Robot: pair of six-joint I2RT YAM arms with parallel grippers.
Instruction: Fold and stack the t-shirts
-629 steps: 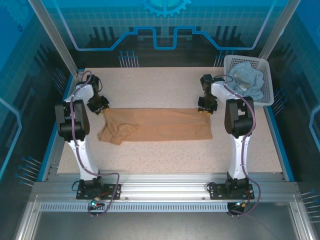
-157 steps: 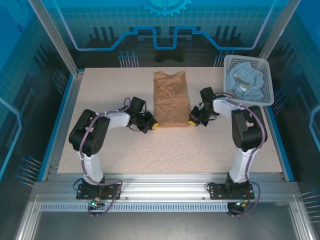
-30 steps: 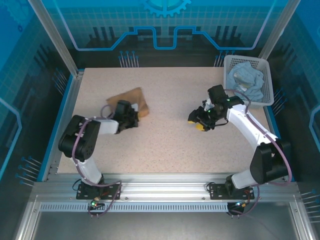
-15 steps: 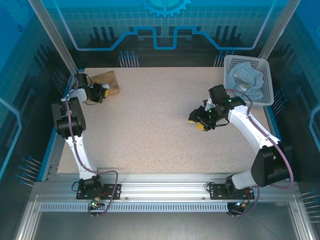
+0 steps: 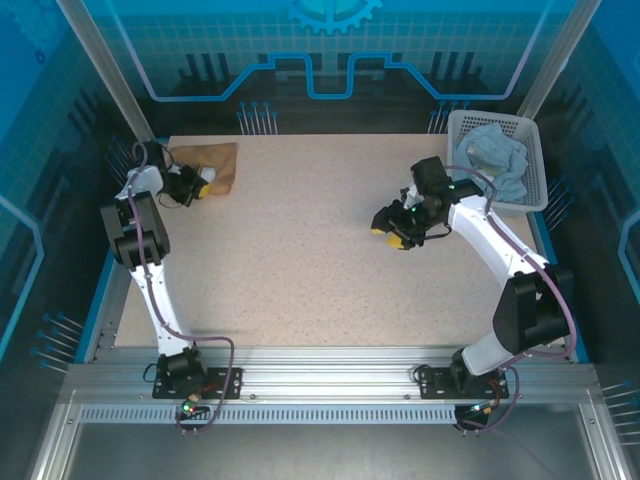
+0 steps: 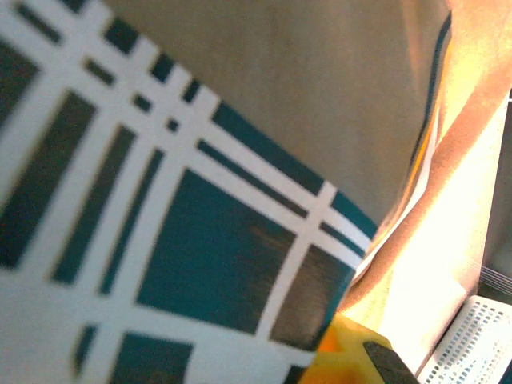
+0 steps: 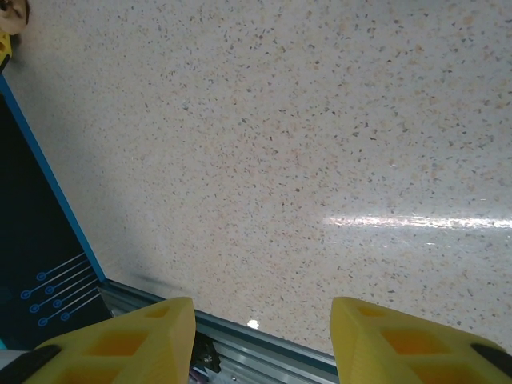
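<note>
The folded tan t-shirt (image 5: 218, 163) lies at the table's (image 5: 320, 280) far left corner, with the left gripper (image 5: 203, 181) pinched shut on its edge. The right gripper (image 5: 392, 232) hovers mid-table — jaws apart, empty. The pale blue t-shirt (image 5: 492, 156) sits crumpled in the white basket (image 5: 535, 168).

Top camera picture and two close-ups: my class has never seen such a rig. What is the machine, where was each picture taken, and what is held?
These are two robot arms bolted to a table, with two-finger grippers. One picture looks down from above; the others come from cameras on each wrist. The left gripper is shut on a folded tan t-shirt in the far left corner. The right gripper hangs open over bare table. A pale blue t-shirt lies in the white basket.
</note>
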